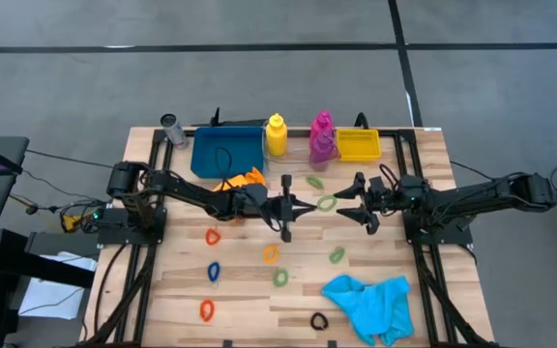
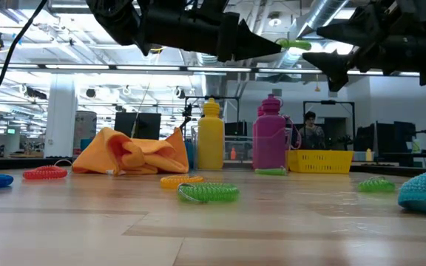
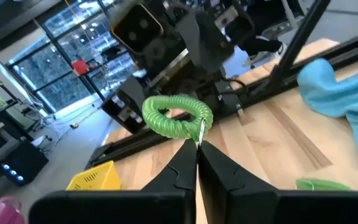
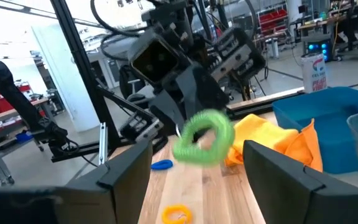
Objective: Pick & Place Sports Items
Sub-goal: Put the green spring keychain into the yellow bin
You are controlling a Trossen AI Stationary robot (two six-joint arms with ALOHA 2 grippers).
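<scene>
My left gripper (image 1: 309, 205) is shut on a green elastic ring (image 1: 326, 203) above the table's middle. My right gripper (image 1: 352, 205) is open and faces the ring from the right, just short of it. In the right wrist view the ring (image 4: 204, 138) hangs ahead of the open fingers. A yellow bottle (image 1: 276, 135), a magenta bottle (image 1: 321, 128) and a purple bottle (image 1: 323, 151) stand at the far edge. An orange cloth (image 1: 243, 181) lies under my left arm. A cyan cloth (image 1: 370, 302) lies near right. Several coloured rings (image 1: 213, 236) lie on the table. My left gripper pinches the green ring's rim (image 3: 199, 129) between its two fingertips (image 3: 182, 163). The fingers come level from the table's left. The ring stands out beyond the fingertips, lifted clear of the table; the low view (image 2: 294, 44) shows it high above the tabletop.
A blue tray (image 1: 226, 152) and a small yellow bin (image 1: 358, 145) sit at the far edge, with a grey cylinder (image 1: 171, 128) at the far left corner. Black frame rails (image 1: 424, 251) run along both sides of the table.
</scene>
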